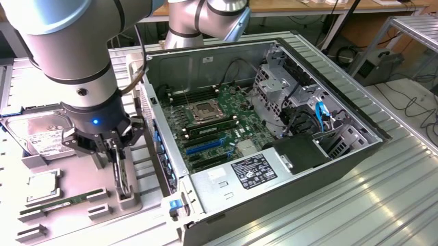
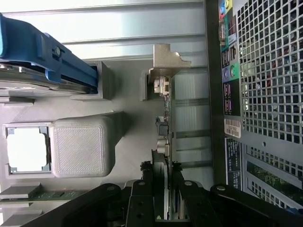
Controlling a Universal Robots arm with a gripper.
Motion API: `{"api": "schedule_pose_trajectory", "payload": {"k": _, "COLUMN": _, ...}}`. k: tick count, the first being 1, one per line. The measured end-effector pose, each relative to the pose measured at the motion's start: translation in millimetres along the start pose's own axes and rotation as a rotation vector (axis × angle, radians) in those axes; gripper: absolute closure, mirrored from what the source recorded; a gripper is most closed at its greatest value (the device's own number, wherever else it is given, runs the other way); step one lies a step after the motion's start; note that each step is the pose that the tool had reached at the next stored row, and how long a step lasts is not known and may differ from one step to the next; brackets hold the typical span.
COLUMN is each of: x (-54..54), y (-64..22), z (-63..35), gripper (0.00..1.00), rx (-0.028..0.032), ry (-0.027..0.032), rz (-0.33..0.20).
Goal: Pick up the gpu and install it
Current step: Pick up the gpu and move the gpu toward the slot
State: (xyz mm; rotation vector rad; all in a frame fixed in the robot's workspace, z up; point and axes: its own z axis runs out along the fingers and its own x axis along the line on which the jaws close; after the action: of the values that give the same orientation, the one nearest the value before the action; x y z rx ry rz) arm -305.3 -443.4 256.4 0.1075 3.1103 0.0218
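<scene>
The gripper (image 1: 113, 156) hangs over the grey tray (image 1: 82, 174) in the lower left of the exterior view, pointing straight down. Its two black fingers (image 1: 104, 154) straddle the gpu (image 1: 123, 177), one on each face. In the wrist view the gripper (image 2: 164, 189) is at a narrow setting, its fingers (image 2: 146, 189) lie against the card with no gap showing, and so it appears clamped on the gpu (image 2: 162, 146).

The gpu stands on edge in a slot of the tray, upright, seated in its holder. It runs from the gripper towards the lower edge of the exterior view, and just to its right is the side wall of the case (image 1: 342, 92).

The case lies open in the centre of the exterior view, with the motherboard (image 1: 219, 118) facing up. A blue slot (image 1: 205, 147) on the board is bare. In the wrist view the case (image 2: 270, 71) shows its rear grille and ports, just beside the card.

On the tray, towards the exterior view's left of the gpu, are a hard drive (image 1: 41, 136) at mid-left, a CPU (image 1: 42, 184) below it, and a RAM stick (image 1: 61, 201) near the lower left corner. All three are apart from the gripper.
</scene>
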Motion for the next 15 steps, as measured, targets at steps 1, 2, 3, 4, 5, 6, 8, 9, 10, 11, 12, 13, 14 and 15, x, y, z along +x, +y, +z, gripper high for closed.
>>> {"api": "schedule_pose_trajectory", "payload": {"k": 1, "x": 0.0, "y": 0.0, "z": -0.6, "gripper": 0.74, "rx": 0.0001, "ry": 0.0001, "rz": 0.0}}
{"api": "schedule_pose_trajectory", "payload": {"k": 2, "x": 0.0, "y": 0.0, "z": -1.1, "gripper": 0.74, "rx": 0.0001, "ry": 0.0001, "rz": 0.0}}
{"api": "schedule_pose_trajectory", "payload": {"k": 3, "x": 0.0, "y": 0.0, "z": -1.7, "gripper": 0.74, "rx": 0.0001, "ry": 0.0001, "rz": 0.0}}
{"api": "schedule_pose_trajectory", "payload": {"k": 4, "x": -0.1, "y": 0.0, "z": -2.2, "gripper": 0.74, "rx": 0.0001, "ry": 0.0, "rz": 0.0}}
{"api": "schedule_pose_trajectory", "payload": {"k": 5, "x": -0.1, "y": 0.0, "z": -2.6, "gripper": 0.74, "rx": 0.0001, "ry": 0.0, "rz": 0.0}}
{"api": "schedule_pose_trajectory", "payload": {"k": 6, "x": -0.1, "y": 0.0, "z": -3.1, "gripper": 0.74, "rx": 0.0001, "ry": 0.0, "rz": 0.0}}
{"api": "schedule_pose_trajectory", "payload": {"k": 8, "x": -0.1, "y": 0.1, "z": -4.0, "gripper": 0.74, "rx": 0.0001, "ry": 0.0, "rz": 0.0}}
{"api": "schedule_pose_trajectory", "payload": {"k": 9, "x": -0.1, "y": 0.1, "z": -4.4, "gripper": 0.74, "rx": 0.0, "ry": -0.0001, "rz": 0.0}}
{"api": "schedule_pose_trajectory", "payload": {"k": 10, "x": -0.1, "y": 0.1, "z": -4.8, "gripper": 0.74, "rx": 0.0, "ry": 0.0, "rz": 0.0}}
{"api": "schedule_pose_trajectory", "payload": {"k": 11, "x": -0.1, "y": 0.1, "z": -5.2, "gripper": 0.74, "rx": 0.0001, "ry": 0.0001, "rz": 0.0}}
{"api": "schedule_pose_trajectory", "payload": {"k": 12, "x": -0.2, "y": 0.1, "z": -5.7, "gripper": 0.74, "rx": 0.0001, "ry": 0.0001, "rz": 0.0}}
{"api": "schedule_pose_trajectory", "payload": {"k": 13, "x": -0.2, "y": 0.1, "z": -6.0, "gripper": 0.74, "rx": 0.0, "ry": 0.0, "rz": 0.0}}
{"api": "schedule_pose_trajectory", "payload": {"k": 14, "x": -0.2, "y": 0.1, "z": -6.5, "gripper": 0.74, "rx": 0.0001, "ry": 0.0001, "rz": 0.0}}
{"api": "schedule_pose_trajectory", "payload": {"k": 15, "x": -0.2, "y": 0.1, "z": -7.1, "gripper": 0.74, "rx": 0.0001, "ry": 0.0001, "rz": 0.0}}
